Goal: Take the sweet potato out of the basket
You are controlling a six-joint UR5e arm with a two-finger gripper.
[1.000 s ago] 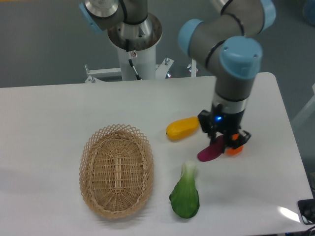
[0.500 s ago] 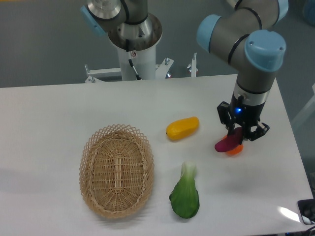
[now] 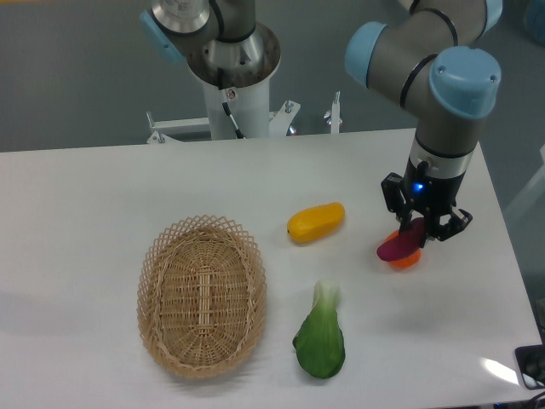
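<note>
Inspector: Reading from the left. The basket (image 3: pixel 203 295) stands on the desk (image 3: pixel 85 213) with nothing in it. To its right lie a green leafy vegetable (image 3: pixel 321 338) and, above that, a yellow fruit (image 3: pixel 316 221), the two apart from each other and from the basket.

Operator: And the sweet potato?

Inspector: Not in the basket. The potato (image 3: pixel 400 244) is at the far right of the desk, pinched in the claw (image 3: pixel 420 232), whose fingers are closed on its upper end. Its free end tilts down to the left. An orange (image 3: pixel 405 259) sits directly under or behind it; whether the two touch cannot be told from this view.

Operator: So the pick is done?

Inspector: In my judgement the grasp is made and the carry is the step in hand. The hold is near one tapered end, so the smooth skin could let it pivot or slip.

Operator: Recommendation?

Inspector: Keep the claw firmly closed, move without jerks, and avoid any swing that loads the hanging end. If it is to be set down, choose bare desk beside the orange, not on top of it, and lower fully before releasing.
</note>
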